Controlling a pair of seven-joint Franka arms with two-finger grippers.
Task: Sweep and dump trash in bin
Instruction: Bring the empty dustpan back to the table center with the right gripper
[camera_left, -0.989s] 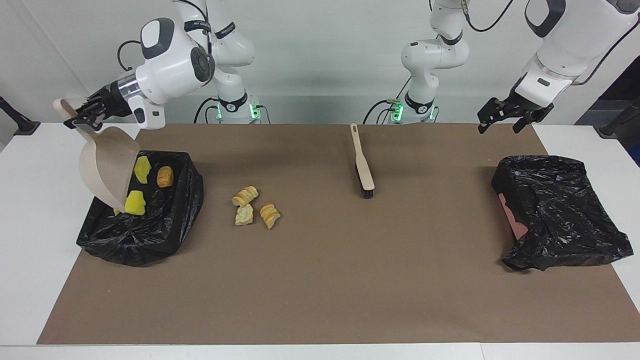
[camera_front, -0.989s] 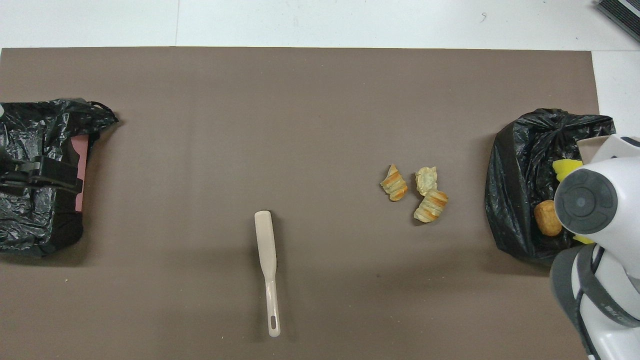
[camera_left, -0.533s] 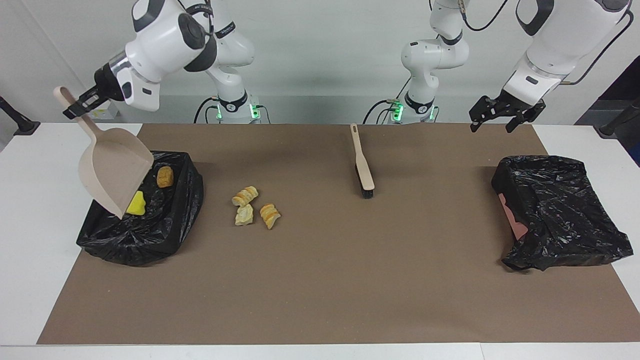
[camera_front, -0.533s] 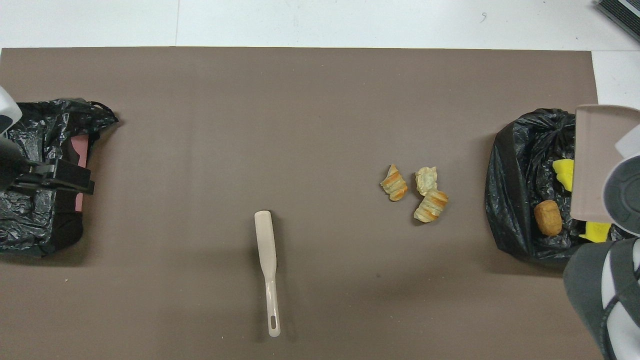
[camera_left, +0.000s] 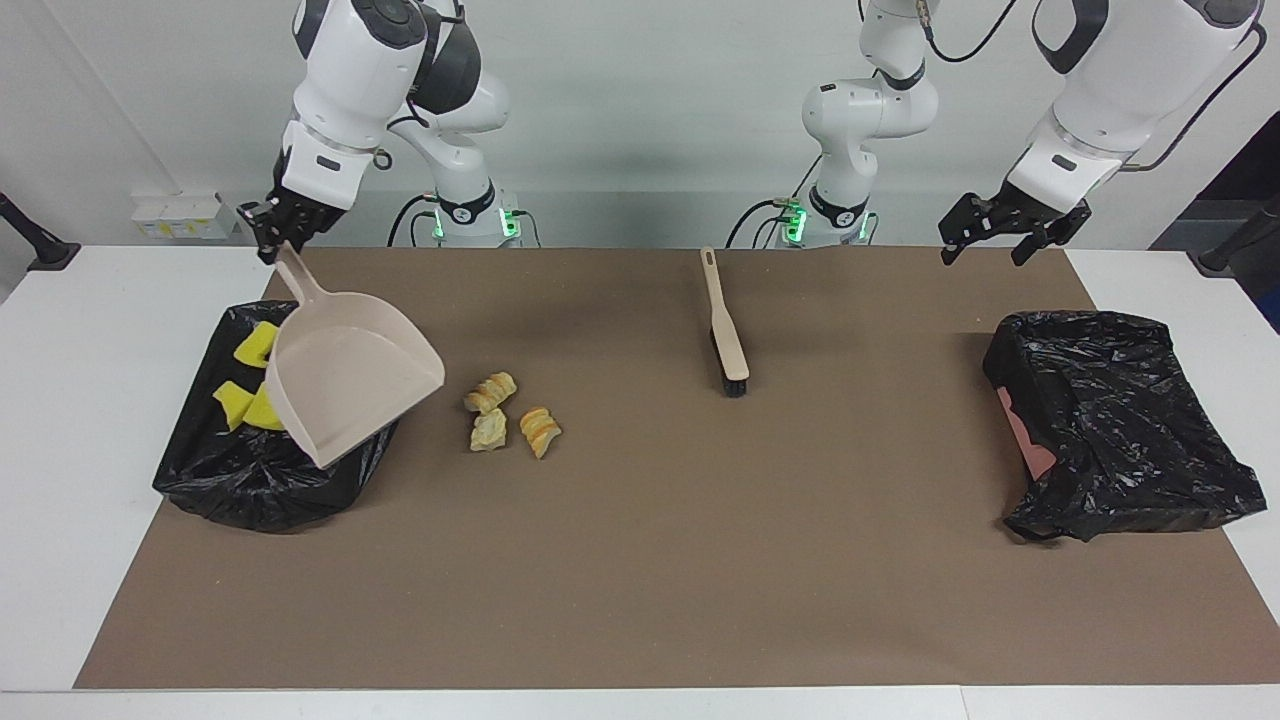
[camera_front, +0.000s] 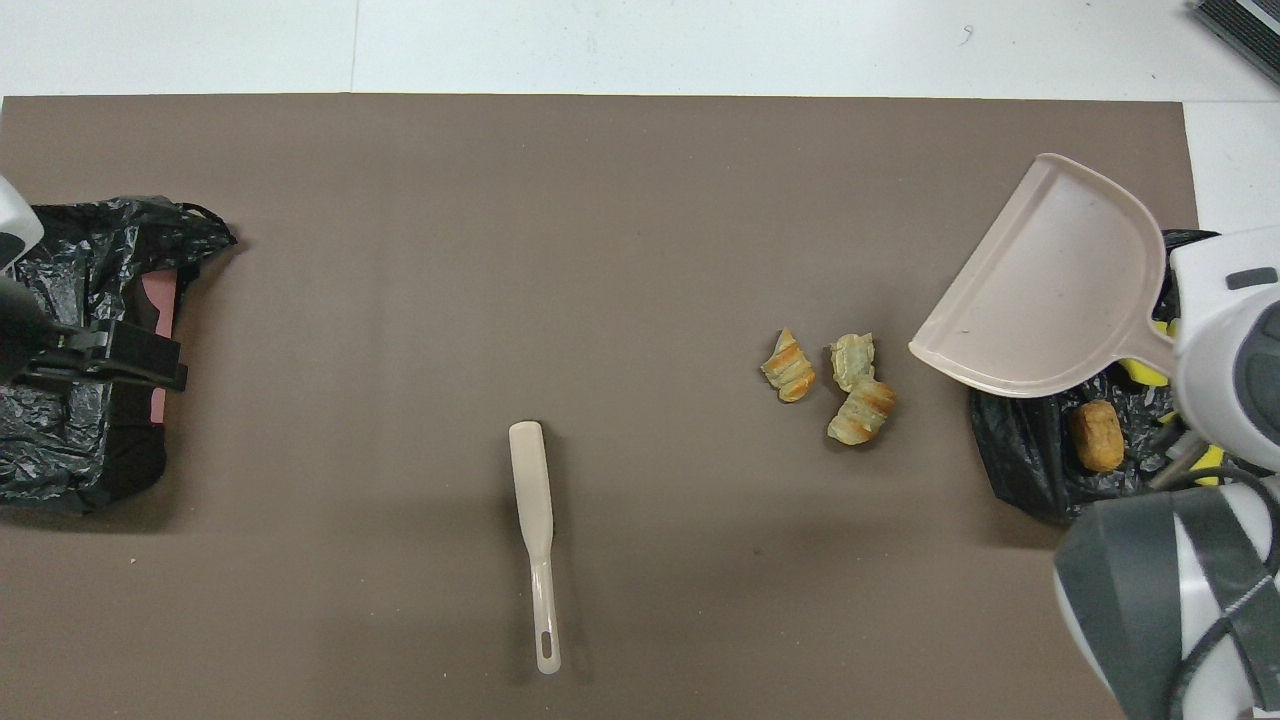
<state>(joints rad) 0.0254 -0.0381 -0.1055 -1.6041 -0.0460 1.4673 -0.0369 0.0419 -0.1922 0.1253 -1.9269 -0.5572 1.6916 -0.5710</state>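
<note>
My right gripper (camera_left: 272, 238) is clamped on the dustpan (camera_left: 350, 382) handle over the bin (camera_left: 250, 480) – sponge bits (camera_left: 240, 400) and roll (camera_front: 1096, 436) inside – three pastries (camera_left: 510, 420) lie beside it on the mat, unswept; my left gripper (camera_left: 1005, 225) waits, fingers apart.

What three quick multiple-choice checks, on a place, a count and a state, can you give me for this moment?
1. Where does the brush lie?
A. on the brown mat
B. in a bin
C. in the dustpan

2. How many pastry pieces lie on the mat?
A. one
B. three
C. five

3. What does the right gripper hold?
A. nothing
B. the brush
C. the dustpan

Answers: 1 A, it lies flat midway along the table. 2 B, three lie beside the bin. 3 C, it grips the handle, pan empty above the bin's edge.
</note>
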